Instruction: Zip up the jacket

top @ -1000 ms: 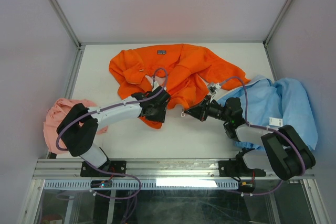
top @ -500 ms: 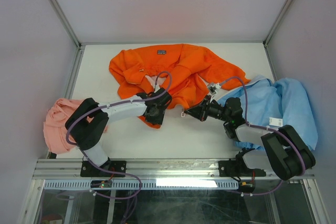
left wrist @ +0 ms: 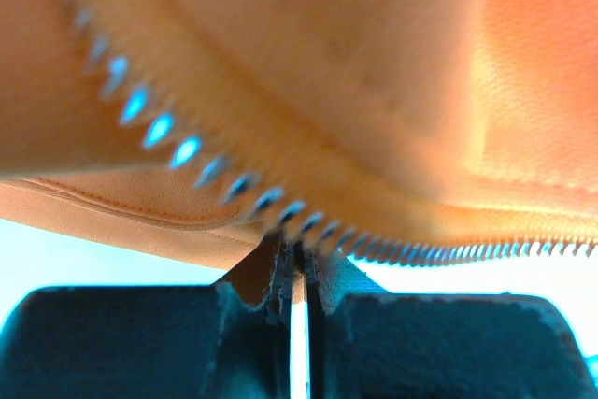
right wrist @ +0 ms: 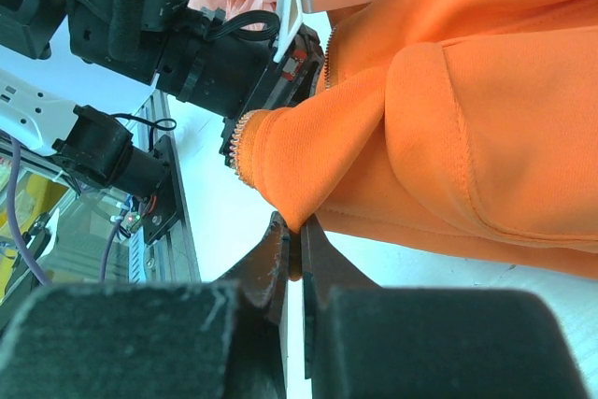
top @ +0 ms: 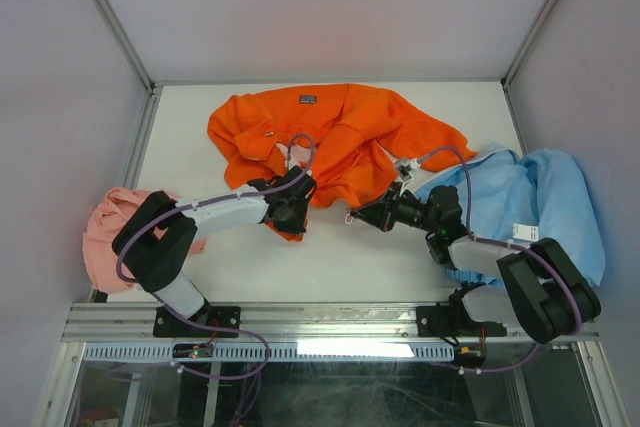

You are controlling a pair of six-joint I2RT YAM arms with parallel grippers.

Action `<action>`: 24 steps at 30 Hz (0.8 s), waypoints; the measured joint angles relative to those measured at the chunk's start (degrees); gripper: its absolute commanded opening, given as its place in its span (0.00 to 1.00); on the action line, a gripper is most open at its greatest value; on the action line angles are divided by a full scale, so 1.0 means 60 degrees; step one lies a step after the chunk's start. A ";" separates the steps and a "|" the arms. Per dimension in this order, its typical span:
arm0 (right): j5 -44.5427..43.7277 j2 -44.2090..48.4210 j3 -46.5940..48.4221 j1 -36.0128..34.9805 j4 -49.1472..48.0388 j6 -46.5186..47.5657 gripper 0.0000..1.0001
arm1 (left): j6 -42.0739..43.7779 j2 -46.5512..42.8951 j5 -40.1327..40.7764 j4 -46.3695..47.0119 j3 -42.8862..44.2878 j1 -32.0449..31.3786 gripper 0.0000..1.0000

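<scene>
The orange jacket (top: 345, 137) lies crumpled at the back middle of the table, with its dark collar label (top: 308, 99) facing up. My left gripper (top: 291, 213) is shut on the jacket's lower front edge. The left wrist view shows the jaws closed on orange fabric (left wrist: 280, 63) just under a row of zipper teeth (left wrist: 271, 199). My right gripper (top: 362, 213) is shut on the other bottom corner of the jacket (right wrist: 439, 100). In the right wrist view its jaws pinch the hem, and zipper teeth (right wrist: 234, 149) show beside it.
A light blue garment (top: 545, 197) lies at the right under my right arm. A salmon-pink cloth (top: 100, 232) sits at the left edge. White walls enclose the table on three sides. The left arm's wrist (right wrist: 220, 58) shows close in the right wrist view.
My left gripper has moved slightly down and closed on the jacket edge. The right gripper has held its place.
</scene>
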State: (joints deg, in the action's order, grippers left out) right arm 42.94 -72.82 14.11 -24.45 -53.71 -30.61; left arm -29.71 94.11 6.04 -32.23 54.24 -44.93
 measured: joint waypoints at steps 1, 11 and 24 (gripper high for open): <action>0.0000 0.0000 0.0000 0.0000 0.0000 -0.0018 0.00 | -0.0047 -0.0124 -0.0040 0.0142 -0.0131 0.0011 0.00; 0.0120 -0.0131 0.0255 0.0000 0.0036 -0.0827 0.00 | -0.0780 -0.3807 -0.0769 0.2164 -0.1858 0.0189 0.00; 0.0823 -0.0758 0.1337 -0.0408 -0.1056 -0.2914 0.00 | -0.1417 -0.5956 -0.0783 0.6929 -0.3829 0.0193 0.00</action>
State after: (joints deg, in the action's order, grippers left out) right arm 47.88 -77.36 22.13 -26.89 -60.05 -48.10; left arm -38.22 58.37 1.34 9.34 31.27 -43.77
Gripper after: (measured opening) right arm 0.025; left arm 0.020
